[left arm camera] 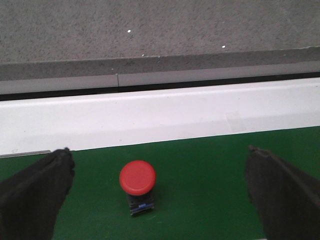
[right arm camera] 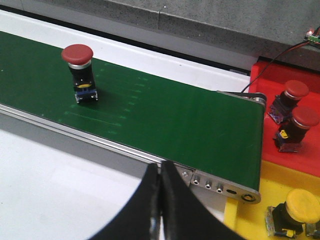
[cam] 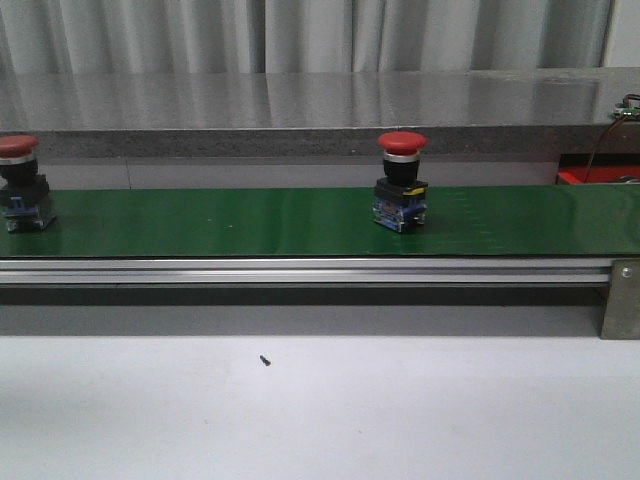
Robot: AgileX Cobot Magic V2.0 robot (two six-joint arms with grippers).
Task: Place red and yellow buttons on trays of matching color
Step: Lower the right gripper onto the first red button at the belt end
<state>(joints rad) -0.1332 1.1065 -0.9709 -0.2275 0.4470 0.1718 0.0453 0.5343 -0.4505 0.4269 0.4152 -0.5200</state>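
Observation:
Two red buttons stand upright on the green belt (cam: pixel 250 220): one mid-belt (cam: pixel 401 182), one at the far left (cam: pixel 18 185). Neither gripper shows in the front view. In the left wrist view my left gripper (left arm camera: pixel 159 150) hangs open over the belt, and a red button (left arm camera: pixel 137 178) sits between its wide-spread fingers (left arm camera: pixel 35 195), untouched. My right gripper (right arm camera: pixel 160 167) is shut and empty over the white table, just before the belt's near rail. Past it a red button (right arm camera: pixel 80 72) stands on the belt. The red tray (right arm camera: pixel 265 82) holds two red buttons (right arm camera: pixel 292 95). The yellow tray (right arm camera: pixel 245 220) holds a yellow button (right arm camera: pixel 295 210).
An aluminium rail (cam: pixel 300 270) runs along the belt's near side, with a bracket (cam: pixel 620 300) at its right end. A grey stone ledge (cam: pixel 300 120) lies behind the belt. A thin cable (right arm camera: pixel 280 55) crosses the red tray's far corner. White table (cam: pixel 320 410) lies in front.

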